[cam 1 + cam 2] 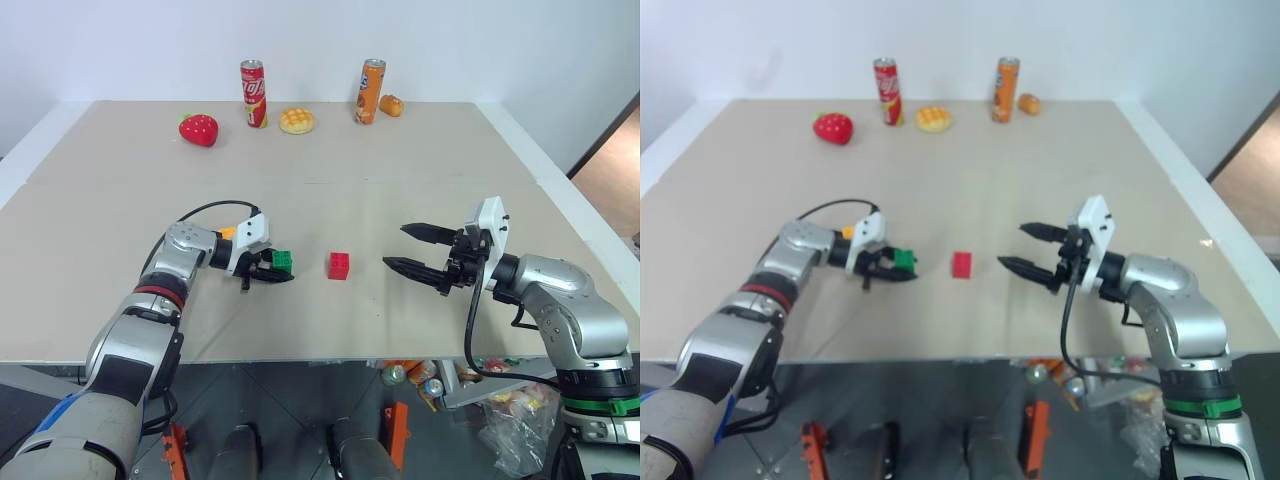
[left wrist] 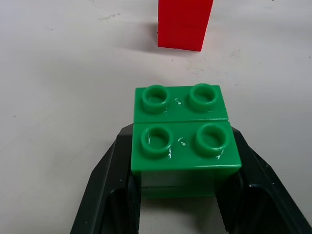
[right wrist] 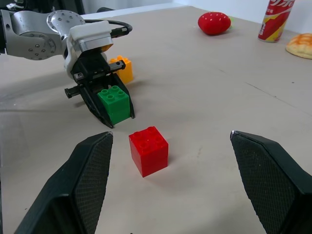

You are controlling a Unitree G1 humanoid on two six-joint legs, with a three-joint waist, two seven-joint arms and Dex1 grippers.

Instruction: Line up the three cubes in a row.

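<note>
Resting on a beige table [image 1: 420,170], the items are as follows.

Green cube [image 1: 283,261]: studded toy brick, clamped between the two black fingers of the left gripper [image 1: 272,268], at the near middle of the table. In the left wrist view the fingers [image 2: 109,180] press on its two sides, studs up. Whether it rests on the surface or is held just clear of it cannot be told.

Red cube [image 1: 339,265]: studded brick, standing free on the table just to the right of the green cube, with a small gap between them, and between the two grippers.

Yellow-orange cube [image 3: 122,68]: on the table behind the left gripper, largely hidden by the wrist in the head views, near the green cube but apart from it.

Right gripper [image 1: 412,250]: fingers spread wide, holding nothing, pointing toward the red cube from the right, apart from it.

Far edge of the table, left to right: red toy strawberry [image 1: 199,129], red soda can [image 1: 253,93] upright, round yellow toy bread [image 1: 296,121], orange soda can [image 1: 371,91] upright, and a small orange-brown item [image 1: 391,105] beside it.
</note>
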